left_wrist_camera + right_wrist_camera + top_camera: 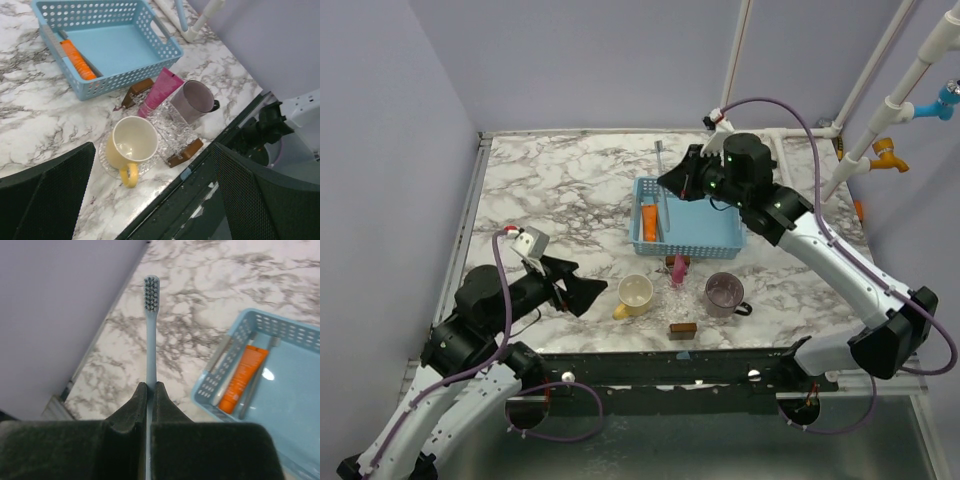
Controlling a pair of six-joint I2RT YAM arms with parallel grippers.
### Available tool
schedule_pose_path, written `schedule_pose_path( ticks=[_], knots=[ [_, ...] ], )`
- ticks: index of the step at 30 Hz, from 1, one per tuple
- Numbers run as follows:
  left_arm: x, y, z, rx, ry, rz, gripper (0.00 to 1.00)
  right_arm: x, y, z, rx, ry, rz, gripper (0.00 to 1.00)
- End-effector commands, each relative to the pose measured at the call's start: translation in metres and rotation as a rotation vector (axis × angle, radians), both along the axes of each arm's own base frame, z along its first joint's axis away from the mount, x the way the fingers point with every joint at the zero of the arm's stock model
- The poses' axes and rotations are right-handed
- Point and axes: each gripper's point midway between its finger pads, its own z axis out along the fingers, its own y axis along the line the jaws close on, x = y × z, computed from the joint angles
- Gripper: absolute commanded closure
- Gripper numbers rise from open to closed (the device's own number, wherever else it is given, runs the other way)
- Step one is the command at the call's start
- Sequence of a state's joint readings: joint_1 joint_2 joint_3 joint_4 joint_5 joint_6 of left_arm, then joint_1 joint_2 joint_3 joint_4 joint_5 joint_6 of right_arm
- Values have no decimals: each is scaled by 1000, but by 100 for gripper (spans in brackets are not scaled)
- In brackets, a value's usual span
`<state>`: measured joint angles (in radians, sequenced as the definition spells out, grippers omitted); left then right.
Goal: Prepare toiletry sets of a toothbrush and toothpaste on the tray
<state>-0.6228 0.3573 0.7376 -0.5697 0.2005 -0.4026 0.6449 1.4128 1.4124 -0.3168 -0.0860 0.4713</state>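
A blue basket tray (pixel 718 249) sits mid-table with an orange toothpaste tube (pixel 649 222) and a grey toothbrush (pixel 665 215) lying at its left side. My right gripper (pixel 686 176) hovers over the tray's far left corner, shut on a light blue toothbrush (pixel 151 325) whose bristle head points away over the marble. The right wrist view also shows the tray (pixel 280 323), the orange tube (pixel 243 377) and the grey toothbrush (pixel 257 380). A pink toothpaste tube (pixel 161 91) leans on a glass holder (pixel 176 131) in front of the tray (pixel 125 77). My left gripper (pixel 153 150) is open and empty near the front edge.
A yellow mug (pixel 636 292) on a glass coaster and a purple mug (pixel 724 292) stand in front of the tray. A brown block (pixel 683 328) lies by the table's front edge. White pipes rise at the back right.
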Motion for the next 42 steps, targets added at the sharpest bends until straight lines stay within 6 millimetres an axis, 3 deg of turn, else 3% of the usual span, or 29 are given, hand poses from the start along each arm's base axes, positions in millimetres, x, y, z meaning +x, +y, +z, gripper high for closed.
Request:
schedule_pose_path(
  ticks=[1,13,19,27,42],
  knots=[
    [-14,-16,46,-126,-41,-106,1,-48,35,40,187,-51,224,99],
    [-37,-44,96,-345,-22,-298,1,-160,81,111,515,-92,534,99],
    [-52,-51,119,-444,-19,-400,1,-194,97,127,623,-96,617,99],
    [-64,-55,128,-497,11,-480,7,-211,109,136,703,-115,656,99],
    [-76,-57,130,-538,42,-555,50,-211,106,142,744,-182,606,99]
  ],
)
